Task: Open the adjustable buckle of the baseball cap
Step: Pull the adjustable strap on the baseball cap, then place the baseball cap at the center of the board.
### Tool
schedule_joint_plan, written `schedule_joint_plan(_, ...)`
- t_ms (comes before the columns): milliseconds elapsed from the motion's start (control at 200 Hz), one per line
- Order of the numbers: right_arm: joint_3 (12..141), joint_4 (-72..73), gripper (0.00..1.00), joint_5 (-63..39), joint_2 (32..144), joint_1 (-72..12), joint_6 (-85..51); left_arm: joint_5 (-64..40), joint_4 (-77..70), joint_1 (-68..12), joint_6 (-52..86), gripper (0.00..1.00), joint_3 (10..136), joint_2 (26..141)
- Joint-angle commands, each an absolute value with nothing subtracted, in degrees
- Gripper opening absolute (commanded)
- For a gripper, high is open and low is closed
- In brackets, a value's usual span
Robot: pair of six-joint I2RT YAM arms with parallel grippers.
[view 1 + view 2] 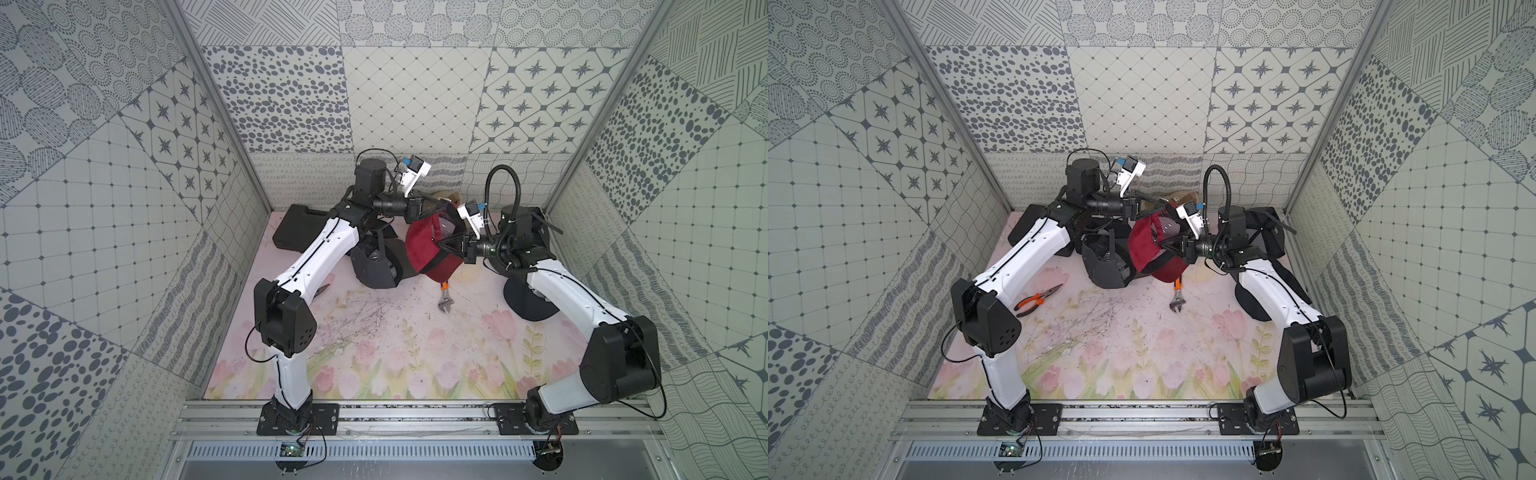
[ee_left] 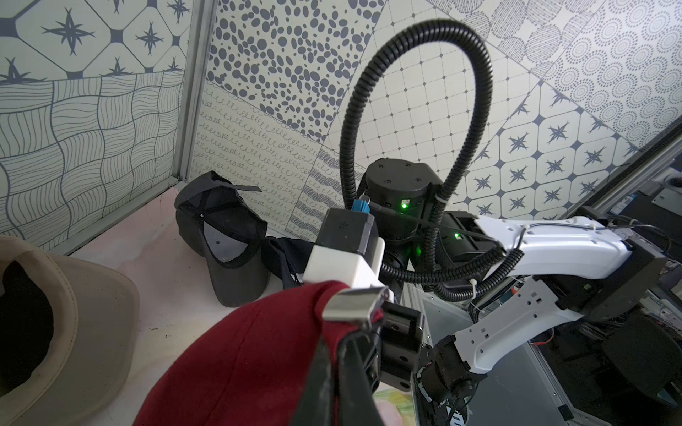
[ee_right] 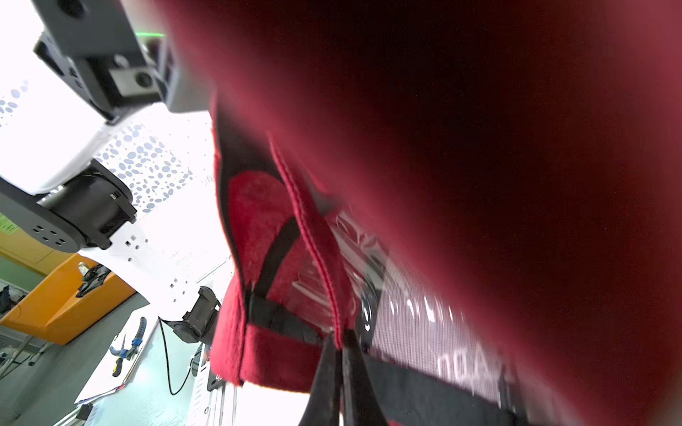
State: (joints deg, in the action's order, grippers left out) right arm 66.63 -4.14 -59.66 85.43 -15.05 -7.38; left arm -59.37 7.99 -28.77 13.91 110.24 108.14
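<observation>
The red cap [image 1: 420, 245] is held up between both arms, toward the back of the worktop [image 1: 395, 353] and just right of centre. Part of its inside is shown in both top views.

The left end effector [image 1: 448, 203] is seen reaching in from the left at the cap's far side. In the left wrist view its fingers [image 2: 317, 380] are pressed together on red cloth directly below the metal buckle [image 2: 352, 304], so a narrow grip on the red cap is read. The buckle's flap is seen lying flat against the cloth.

The right end effector [image 1: 439, 243] is seen coming in from the right at the cap's near rim. In the right wrist view its fingers [image 3: 324, 372] are nearly closed, with the cap's edge pinched between them: a narrow grip here too.

1 dark cap [image 1: 374, 266] is seen just left of the red cap. Whether the 2 touch cannot be told. A tan cap [image 2: 92, 313] lies behind, by the back wall, and a black cap [image 2: 221, 236] is found near the back right corner. A wrench [image 1: 444, 301] lies just in front of the red cap, its handle partly hidden by the crown. Pliers [image 1: 1038, 299] are seen by the left arm, and a case [image 1: 295, 228] at back left.
</observation>
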Motion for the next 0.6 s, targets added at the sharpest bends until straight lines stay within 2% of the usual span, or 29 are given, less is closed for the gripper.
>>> schedule_joint_plan(0, 64.3, -3.9, 0.3, -57.4, 81.1, -15.4, -5.9, -59.5, 3.8, -28.5, 12.1, 0.0, 110.6, 106.9)
schedule_joint_plan(40, 63.3, -4.0, 0.46, -56.5, 79.6, -15.4, -5.7, -59.2, 4.3, -28.5, 11.6, 0.0, 110.6, 106.8)
schedule_joint_plan(95, 61.6, -4.0, 0.59, -55.2, 77.4, -15.2, -5.5, -58.9, 4.9, -28.4, 11.1, 0.0, 110.8, 106.9)
schedule_joint_plan(120, 60.7, -4.0, 0.7, -54.5, 76.2, -15.0, -5.5, -58.6, 5.2, -28.4, 10.9, 0.0, 110.9, 106.9)
schedule_joint_plan(155, 59.8, -3.9, 0.79, -53.7, 74.8, -14.8, -5.7, -58.3, 5.6, -28.4, 10.7, 0.0, 111.1, 107.0)
schedule_joint_plan(185, 58.9, -3.9, 0.84, -53.0, 73.7, -14.5, -5.8, -58.0, 6.2, -28.4, 10.5, 0.0, 111.3, 107.1)
schedule_joint_plan(285, 56.6, -3.5, 0.87, -50.8, 70.4, -13.5, -7.5, -57.2, 7.7, -28.4, 9.8, 0.0, 112.1, 107.5)
schedule_joint_plan(470, 51.6, 1.0, 0.87, -46.9, 65.4, -10.9, -14.7, -54.2, 9.9, -28.4, 8.2, 0.0, 112.4, 106.9)
schedule_joint_plan(595, 49.9, 0.6, 0.86, -40.7, 63.0, -9.7, -19.1, -50.5, 12.7, -28.3, 7.3, 0.0, 113.4, 106.1)
